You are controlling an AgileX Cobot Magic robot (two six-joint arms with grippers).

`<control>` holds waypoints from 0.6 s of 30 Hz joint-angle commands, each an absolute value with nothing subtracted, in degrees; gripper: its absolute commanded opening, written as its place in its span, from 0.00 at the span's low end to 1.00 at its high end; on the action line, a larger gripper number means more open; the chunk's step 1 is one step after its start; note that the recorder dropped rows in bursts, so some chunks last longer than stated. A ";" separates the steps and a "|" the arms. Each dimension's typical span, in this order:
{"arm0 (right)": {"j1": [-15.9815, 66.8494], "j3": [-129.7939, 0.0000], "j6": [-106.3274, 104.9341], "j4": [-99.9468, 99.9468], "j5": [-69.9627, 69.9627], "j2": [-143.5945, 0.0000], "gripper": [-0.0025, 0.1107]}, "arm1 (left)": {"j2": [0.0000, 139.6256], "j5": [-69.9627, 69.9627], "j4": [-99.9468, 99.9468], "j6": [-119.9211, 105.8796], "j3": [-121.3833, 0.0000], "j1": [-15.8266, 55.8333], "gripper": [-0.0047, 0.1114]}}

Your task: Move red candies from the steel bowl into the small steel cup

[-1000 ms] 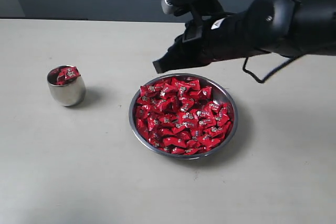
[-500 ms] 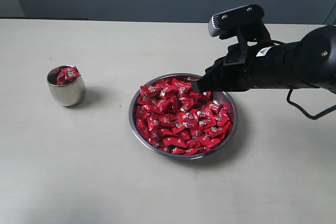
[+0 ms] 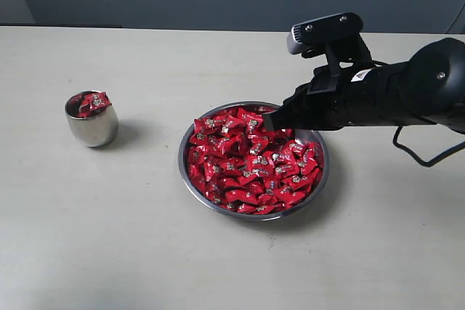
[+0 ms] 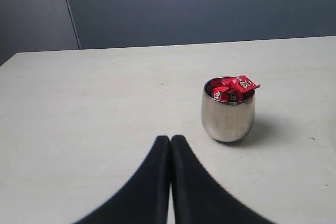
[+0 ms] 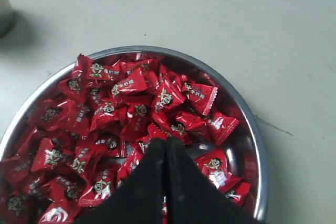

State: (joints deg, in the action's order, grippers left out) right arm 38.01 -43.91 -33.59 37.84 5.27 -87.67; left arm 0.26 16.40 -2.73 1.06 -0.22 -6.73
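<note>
My right gripper [image 5: 165,142] hovers over the red candies [image 3: 243,165] in the steel bowl [image 3: 182,172], jaws together. My left gripper [image 4: 169,139], jaws likewise together, faces the small steel cup [image 4: 227,119].

The exterior view looks down from afar over the whole table [image 3: 109,252]. The left wrist view looks level past the left fingers [image 4: 157,171] to the small steel cup [image 4: 228,116] beyond. The right wrist view looks steeply down, right fingers [image 5: 155,182] close above the steel bowl [image 5: 241,148]. The exterior view shows both.

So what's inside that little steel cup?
Red candies, piled up to the rim of the cup, with one sticking out over the edge. How far down they go is hidden by the steel wall.
</note>
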 commanded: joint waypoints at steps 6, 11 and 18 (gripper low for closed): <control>37.69 -43.65 -35.06 37.40 6.38 -90.23 0.02 | 0.00 16.31 -2.61 1.13 0.00 -6.77 0.04; 37.69 -43.76 -46.66 37.40 5.35 -92.42 0.02 | 0.00 16.31 -2.61 1.13 0.00 -6.77 0.04; 37.77 -43.76 -46.50 39.15 2.17 -92.17 0.02 | 0.00 16.31 -2.61 1.13 0.00 -6.77 0.04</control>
State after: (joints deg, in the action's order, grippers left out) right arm 38.01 -43.91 -45.99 37.80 2.61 -92.83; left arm 0.26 16.40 -2.73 1.06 -0.22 -6.73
